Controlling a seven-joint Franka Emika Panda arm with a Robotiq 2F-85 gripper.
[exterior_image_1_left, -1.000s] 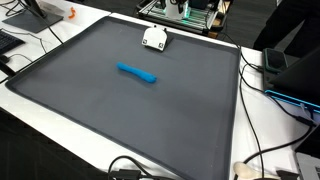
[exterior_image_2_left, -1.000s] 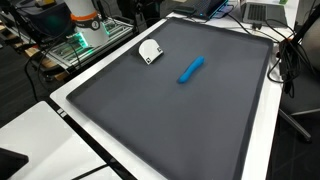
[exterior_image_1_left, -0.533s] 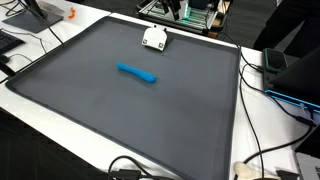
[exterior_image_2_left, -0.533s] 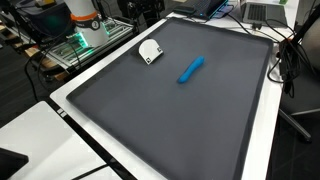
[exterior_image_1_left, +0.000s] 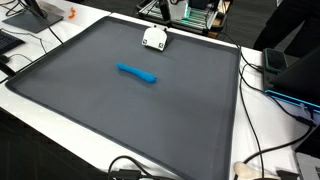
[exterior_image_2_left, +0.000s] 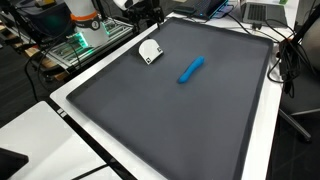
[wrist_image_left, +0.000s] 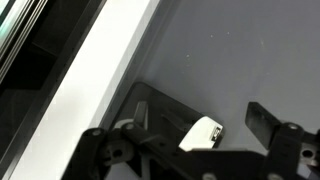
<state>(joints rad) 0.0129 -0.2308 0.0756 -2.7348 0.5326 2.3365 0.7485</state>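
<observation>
**Surface.** A large dark grey mat (exterior_image_1_left: 120, 115) with a low raised rim lies on a white table (exterior_image_1_left: 268, 125). It covers most of the tabletop and leaves a white border along every visible side. In the wrist view that border runs as a slanting pale strip beside the mat.

**Gripper** (wrist_image_left: 198, 105). It hangs at the far edge of the mat, close to the robot's base, and shows as a dark shape at the top of both exterior views. The black fingers (wrist_image_left: 262, 118) are spread as wide as they go and hold nothing.

**Small white object** (wrist_image_left: 203, 133). It stands tilted up on the mat just inside the rim, at the edge nearest the gripper. In the wrist view it shows between the two fingers and touches neither. It is the item closest to the gripper.

**Blue marker** (exterior_image_1_left: 137, 73). It lies flat near the middle of the mat, well apart from the small white object and from the gripper.

**Room.** This is a lab or workshop setting.
- Black cables (exterior_image_1_left: 250, 160) trail over the table's white border.
- A green-lit electronics rack (exterior_image_2_left: 82, 42) stands beside the table.
- A laptop (exterior_image_2_left: 262, 12) sits at one corner.
- A small orange item (exterior_image_1_left: 70, 14) rests near another corner.
</observation>
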